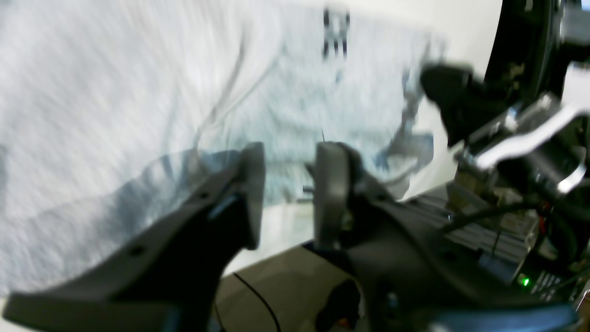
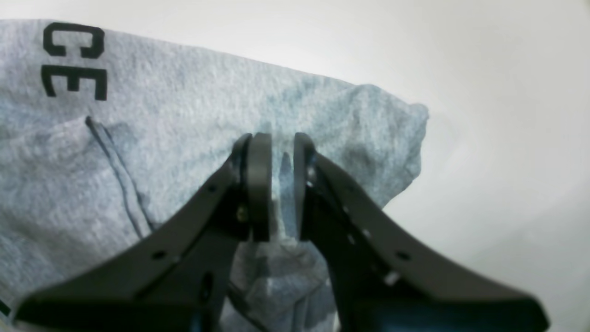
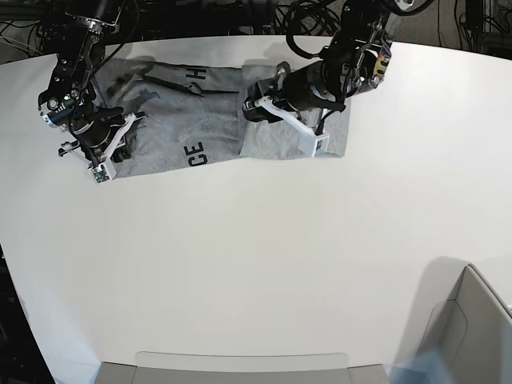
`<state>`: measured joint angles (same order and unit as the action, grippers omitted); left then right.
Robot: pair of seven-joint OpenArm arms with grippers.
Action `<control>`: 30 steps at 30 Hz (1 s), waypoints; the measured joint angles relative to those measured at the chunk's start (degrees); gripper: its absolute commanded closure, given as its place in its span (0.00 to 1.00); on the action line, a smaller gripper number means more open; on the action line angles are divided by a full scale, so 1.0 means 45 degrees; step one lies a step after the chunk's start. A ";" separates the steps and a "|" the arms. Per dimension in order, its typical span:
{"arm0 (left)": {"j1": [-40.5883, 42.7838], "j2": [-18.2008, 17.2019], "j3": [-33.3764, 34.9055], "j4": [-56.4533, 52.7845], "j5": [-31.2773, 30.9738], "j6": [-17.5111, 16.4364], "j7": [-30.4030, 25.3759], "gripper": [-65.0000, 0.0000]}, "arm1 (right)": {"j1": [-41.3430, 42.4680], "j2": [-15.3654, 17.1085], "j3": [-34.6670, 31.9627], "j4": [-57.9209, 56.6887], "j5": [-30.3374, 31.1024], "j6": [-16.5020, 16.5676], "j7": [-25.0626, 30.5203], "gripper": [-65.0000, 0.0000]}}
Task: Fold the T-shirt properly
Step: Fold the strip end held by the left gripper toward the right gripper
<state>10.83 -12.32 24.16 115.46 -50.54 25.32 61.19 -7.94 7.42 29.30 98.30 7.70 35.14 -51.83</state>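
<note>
So, left wrist view: left gripper [image 1: 289, 193] jaws apart, nothing between, T-shirt [image 1: 138, 115] blurred beyond. Right wrist view: right gripper [image 2: 276, 184] slightly open above the cloth, holding nothing. Base view: shirt at white table's [image 3: 256, 264] far edge (cables [image 3: 240, 12] behind).

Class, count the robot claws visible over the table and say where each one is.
2. The right claw is at the T-shirt's corner, left in the base view; the left claw is above the shirt's other end.

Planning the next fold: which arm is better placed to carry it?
Right, probably. Its end effector hovers above the shirt's corner, nothing between the jaws. The left end effector stands open above the cloth, holding nothing.
</note>
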 measured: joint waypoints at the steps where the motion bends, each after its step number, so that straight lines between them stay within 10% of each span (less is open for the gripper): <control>1: 0.0019 -0.0053 -0.0005 -0.0024 0.0034 0.0000 -0.0024 0.82 | -0.0005 0.0000 0.0005 0.0000 -0.0005 0.0000 -0.0005 0.88; 12: 0.0573 -0.0656 -0.1477 -0.0291 0.0097 0.0087 -0.0155 0.84 | -0.0583 0.0296 0.2118 0.1180 0.2569 -0.0049 -0.0010 0.87; 21: 0.0520 -0.0767 -0.1457 -0.0986 0.0092 0.0073 -0.0102 0.84 | -0.2127 0.1608 0.4420 0.1962 0.8053 0.0865 -0.2759 0.59; 30: 0.0515 -0.0719 -0.1452 -0.1049 0.0058 -0.0010 -0.0092 0.84 | -0.1962 0.1511 0.5081 -0.1855 0.8937 0.0952 -0.3070 0.59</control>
<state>13.15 -15.55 17.63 110.74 -50.28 25.28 60.77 -16.78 14.22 52.16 89.95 47.92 39.42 -65.65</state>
